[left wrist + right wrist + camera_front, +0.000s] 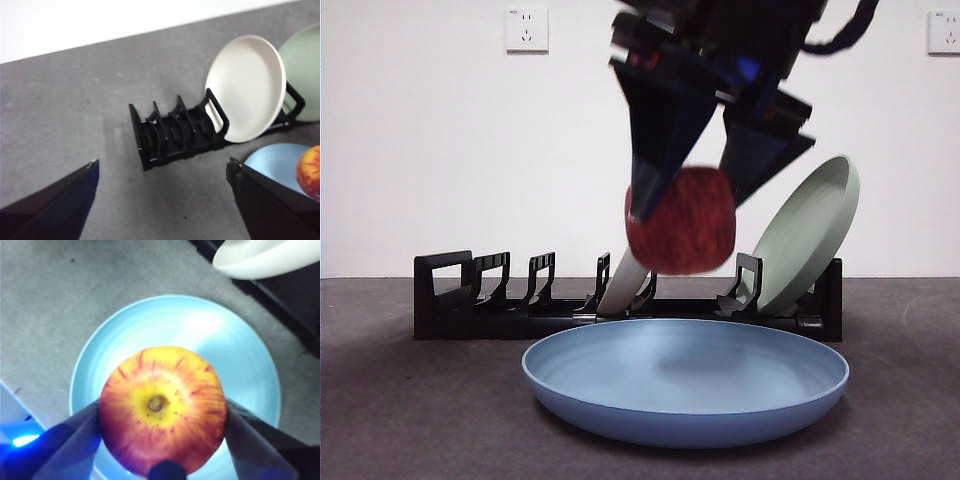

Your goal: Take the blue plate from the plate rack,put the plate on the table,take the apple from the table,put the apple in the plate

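The right gripper (162,427) squeezes the apple (162,410) above the blue plate (685,385) on the table (400,400). Only the left wrist view shows the white plate (245,95) whole in the plate rack (175,132). The left gripper (162,200) waits, jaws apart.

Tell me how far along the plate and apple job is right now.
The blue plate is out of the rack and flat on the table, so that part looks done. In hand: the right hand grips the apple in the air above the plate. Left: lowering it in and letting go. The left hand waits open.
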Motion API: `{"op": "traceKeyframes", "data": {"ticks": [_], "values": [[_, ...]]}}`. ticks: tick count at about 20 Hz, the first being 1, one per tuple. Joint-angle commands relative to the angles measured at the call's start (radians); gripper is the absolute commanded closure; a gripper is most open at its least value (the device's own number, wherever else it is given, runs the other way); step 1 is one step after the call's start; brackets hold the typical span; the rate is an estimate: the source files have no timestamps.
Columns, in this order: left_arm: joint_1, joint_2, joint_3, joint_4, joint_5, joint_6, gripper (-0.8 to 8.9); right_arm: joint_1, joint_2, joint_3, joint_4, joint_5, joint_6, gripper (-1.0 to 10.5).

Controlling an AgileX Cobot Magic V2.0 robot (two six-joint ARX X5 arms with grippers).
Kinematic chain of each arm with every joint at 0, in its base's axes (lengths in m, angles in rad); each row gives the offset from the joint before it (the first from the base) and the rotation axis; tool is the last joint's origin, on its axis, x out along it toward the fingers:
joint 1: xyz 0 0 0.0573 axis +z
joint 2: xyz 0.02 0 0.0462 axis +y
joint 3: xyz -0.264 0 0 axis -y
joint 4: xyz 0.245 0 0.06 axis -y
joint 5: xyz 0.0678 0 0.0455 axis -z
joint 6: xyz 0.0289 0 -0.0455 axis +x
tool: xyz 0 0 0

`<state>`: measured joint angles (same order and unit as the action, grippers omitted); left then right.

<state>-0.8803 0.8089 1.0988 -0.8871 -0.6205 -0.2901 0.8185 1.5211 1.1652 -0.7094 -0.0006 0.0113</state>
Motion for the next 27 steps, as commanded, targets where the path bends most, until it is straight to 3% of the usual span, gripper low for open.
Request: {"op": "traceKeyframes", "data": {"ticks": [1,10,12,14,16,22,27], "values": [[-0.003,0.017,-0.006,0.030,0.027,0.033,3.82,0.002,0.050,-0.023,0.035,-0.001,0.018,9.6],[-0.003,0.025,-0.006,0.051,0.055,0.056,3.82,0.000,0.240,-0.024,0.092,-0.001,0.019,9.6],[-0.003,0.025,-0.006,0.047,0.055,0.056,3.82,0.001,0.248,-0.024,0.092,-0.001,0.037,8.0],[-0.003,0.025,-0.006,0.042,0.055,0.056,3.82,0.006,0.246,-0.024,0.092,0.000,0.060,5.5],[-0.003,0.025,-0.006,0.042,0.055,0.056,3.82,0.006,0.242,-0.024,0.091,0.002,0.067,4.4],[-0.003,0.027,-0.006,0.042,0.061,0.061,3.82,0.005,0.189,-0.022,0.092,0.003,0.068,4.4],[-0.003,0.039,-0.006,0.108,0.301,0.163,3.82,0.005,0.000,-0.021,0.077,0.007,0.070,4.4]]}}
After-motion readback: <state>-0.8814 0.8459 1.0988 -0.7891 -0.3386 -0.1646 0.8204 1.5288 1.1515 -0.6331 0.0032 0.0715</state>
